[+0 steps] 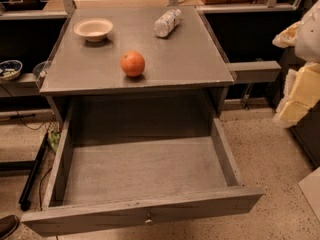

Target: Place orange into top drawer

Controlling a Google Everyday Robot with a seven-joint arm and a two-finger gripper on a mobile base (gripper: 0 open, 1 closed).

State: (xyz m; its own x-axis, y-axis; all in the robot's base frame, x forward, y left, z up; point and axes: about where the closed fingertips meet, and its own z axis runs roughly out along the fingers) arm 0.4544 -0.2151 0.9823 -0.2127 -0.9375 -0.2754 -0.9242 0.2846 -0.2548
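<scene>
The orange point(132, 63) sits on the grey tabletop point(190, 59) near its front edge, left of centre. Below it the top drawer point(140, 169) is pulled fully out and holds nothing; a small metal knob point(148, 218) marks the middle of its front panel. My gripper point(296, 96) hangs with the cream-coloured arm at the right edge of the camera view, to the right of the table and well away from the orange, well above tabletop height.
A cream bowl point(93, 29) stands at the table's back left and a clear plastic bottle point(167, 22) lies at the back centre. A blue-patterned bowl point(9, 69) rests on a low shelf to the left. Cables lie on the speckled floor point(280, 164) by the drawer's left side.
</scene>
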